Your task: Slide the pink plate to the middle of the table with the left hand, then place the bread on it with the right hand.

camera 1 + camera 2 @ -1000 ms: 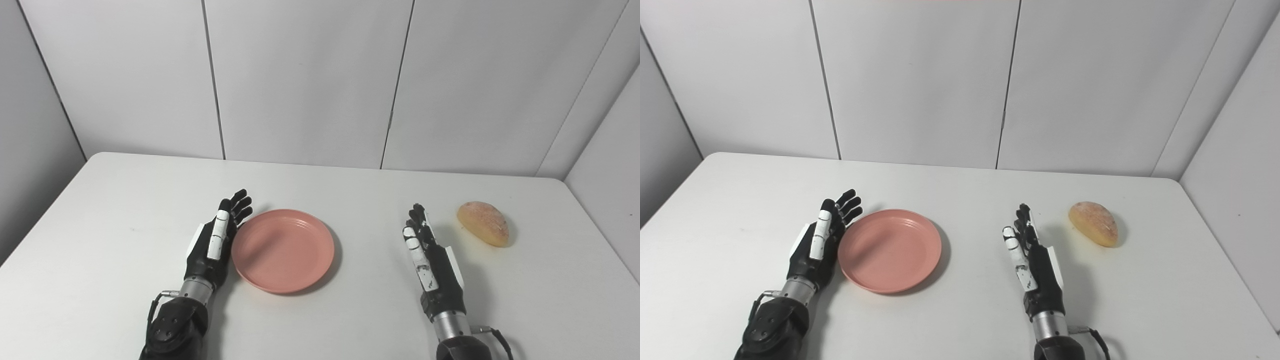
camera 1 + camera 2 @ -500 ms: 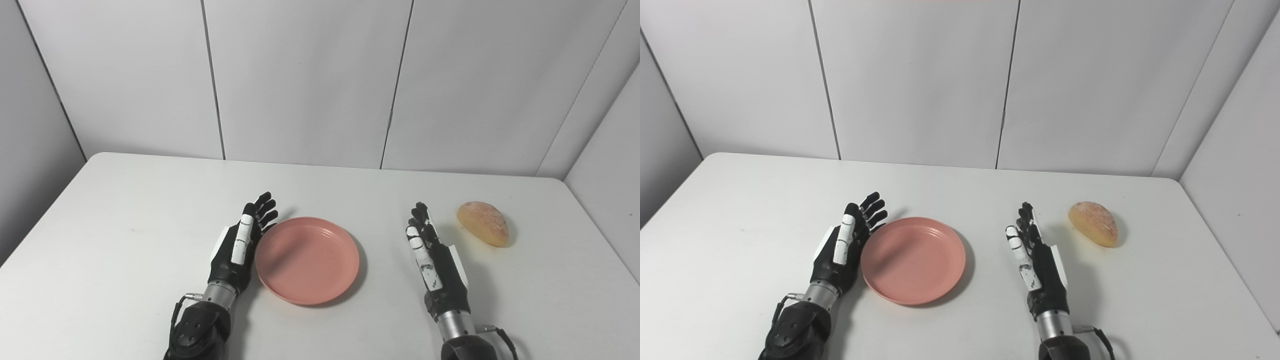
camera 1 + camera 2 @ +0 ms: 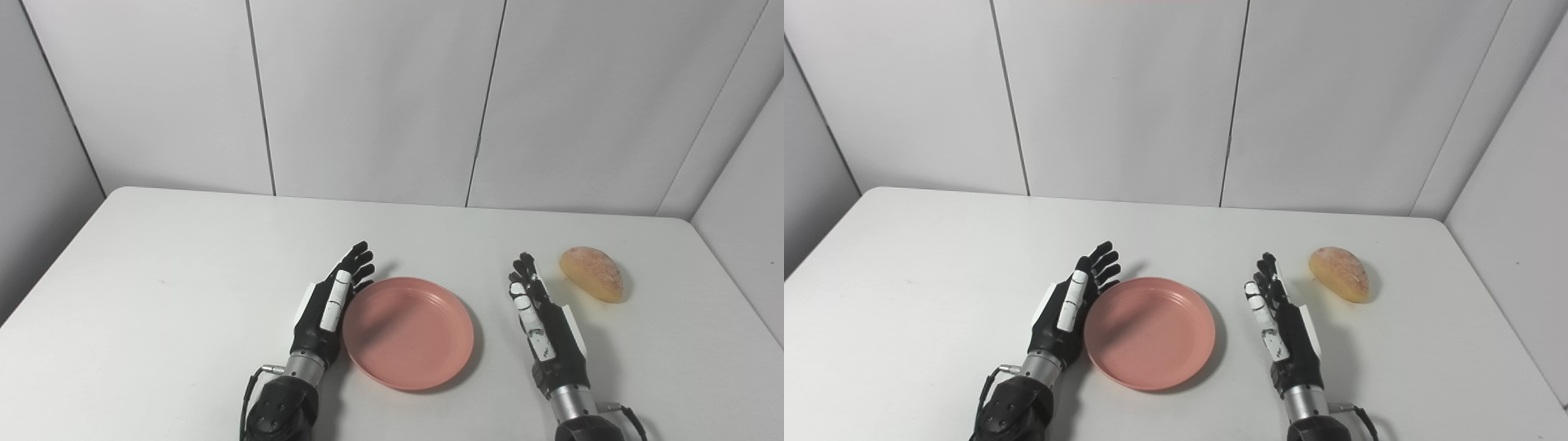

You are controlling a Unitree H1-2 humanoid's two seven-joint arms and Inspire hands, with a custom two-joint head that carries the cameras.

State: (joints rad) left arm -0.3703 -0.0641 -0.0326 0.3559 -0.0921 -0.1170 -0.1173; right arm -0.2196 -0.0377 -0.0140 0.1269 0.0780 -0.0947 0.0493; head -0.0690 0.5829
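The pink plate [image 3: 409, 331] lies flat on the white table [image 3: 153, 275], near the front middle. My left hand [image 3: 327, 309] is open, fingers straight, its edge against the plate's left rim. My right hand [image 3: 548, 324] is open and empty, standing on edge just right of the plate without touching it. The bread [image 3: 592, 273], a golden oval roll, lies on the table to the right of and a little beyond my right hand. In the right eye view the plate [image 3: 1150, 331], left hand [image 3: 1067, 309], right hand [image 3: 1283, 324] and bread [image 3: 1340, 273] stand the same way.
White wall panels [image 3: 367, 92] rise behind the table's far edge. A side wall [image 3: 747, 202] stands close along the table's right edge, near the bread.
My left hand has pushed the pink plate to the right and slightly nearer the front edge. My right hand has shifted a little to the right. The bread has not moved.
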